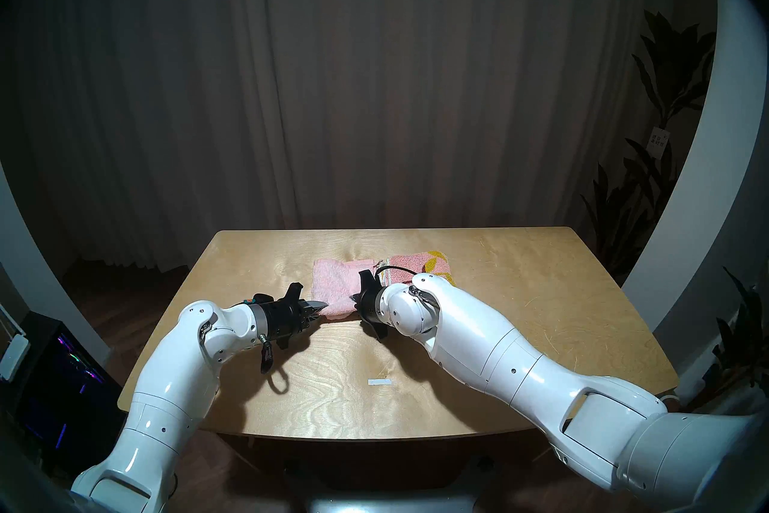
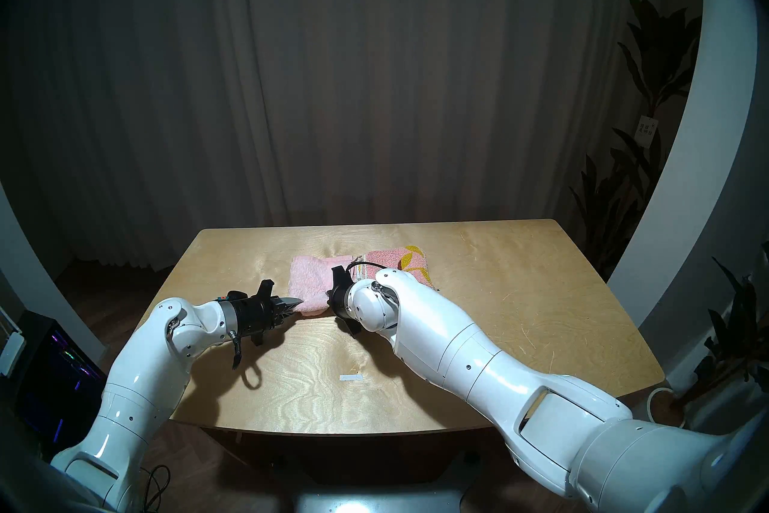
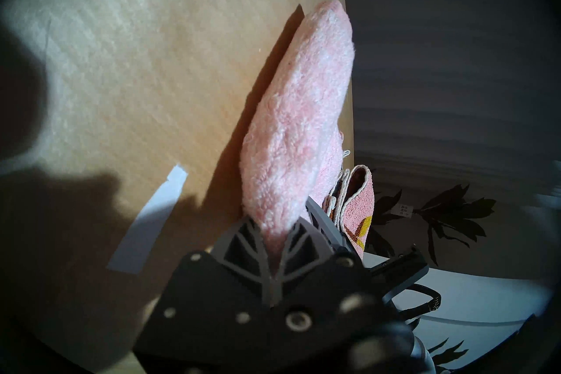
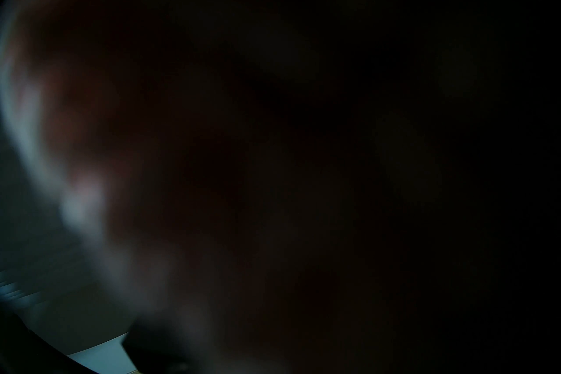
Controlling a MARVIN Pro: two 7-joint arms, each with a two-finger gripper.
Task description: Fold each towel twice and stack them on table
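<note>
The plain pale pink towel (image 1: 333,285) lies folded mid-table (image 1: 520,312). The patterned pink towel with yellow leaves (image 1: 420,266) lies folded to its right, touching it and partly behind my right wrist. My left gripper (image 1: 319,310) is low over the table and shut on the pink towel's near-left corner. The left wrist view shows its fingers (image 3: 258,246) pinching the terry (image 3: 297,121), with the patterned towel (image 3: 361,212) beyond. My right gripper (image 1: 355,297) is at the pink towel's near-right edge, its fingers hidden by the wrist. The right wrist view is dark.
A white tape strip (image 1: 379,382) lies on the near table, and it also shows in the left wrist view (image 3: 148,218). A cable loop (image 1: 279,379) hangs from my left wrist. Potted plants (image 1: 666,125) stand at the right, a lit computer case (image 1: 62,374) on the floor at left.
</note>
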